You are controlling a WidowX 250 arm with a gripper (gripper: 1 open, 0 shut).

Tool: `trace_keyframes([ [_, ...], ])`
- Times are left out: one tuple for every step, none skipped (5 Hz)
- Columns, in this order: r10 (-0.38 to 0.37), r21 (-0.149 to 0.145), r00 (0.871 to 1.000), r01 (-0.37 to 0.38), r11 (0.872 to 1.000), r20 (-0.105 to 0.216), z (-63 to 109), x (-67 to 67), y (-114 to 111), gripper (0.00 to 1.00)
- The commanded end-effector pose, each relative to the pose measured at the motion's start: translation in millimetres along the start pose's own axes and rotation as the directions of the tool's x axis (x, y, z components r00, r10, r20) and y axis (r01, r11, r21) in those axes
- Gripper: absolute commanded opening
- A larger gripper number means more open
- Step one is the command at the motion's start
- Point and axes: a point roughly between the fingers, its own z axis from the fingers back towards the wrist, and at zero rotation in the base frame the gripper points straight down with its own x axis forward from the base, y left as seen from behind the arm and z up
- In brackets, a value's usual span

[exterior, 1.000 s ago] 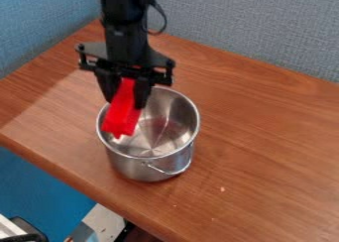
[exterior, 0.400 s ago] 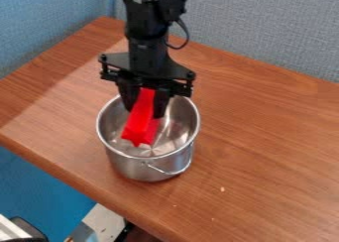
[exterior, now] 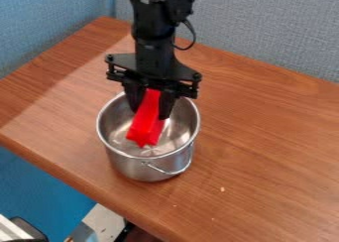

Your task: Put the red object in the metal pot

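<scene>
Table of brown wood fills most of the frame; on it, just left of centre, stands the metal pot, mouth up. Above its rim the gripper points straight down, its jaws clamped on the top end of the red object. The bar hangs directly beneath the claw, long axis steep, leaning down-left, its lower end already inside the pot's walls near the reflective floor. Release should probably drop it in.

Red object hangs tilted, lower end inside shiny metal pot.
</scene>
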Motion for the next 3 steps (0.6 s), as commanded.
trace_keyframes([
  [-0.016,-0.001,1.000,0.016,1.000,0.023,4.8,7.0,-5.5,0.00],
  [-0.026,0.009,1.000,0.026,1.000,0.012,1.3,6.5,-7.8,0.00],
  [-0.028,0.006,1.000,0.028,1.000,-0.001,-1.6,7.0,-10.3,0.00],
])
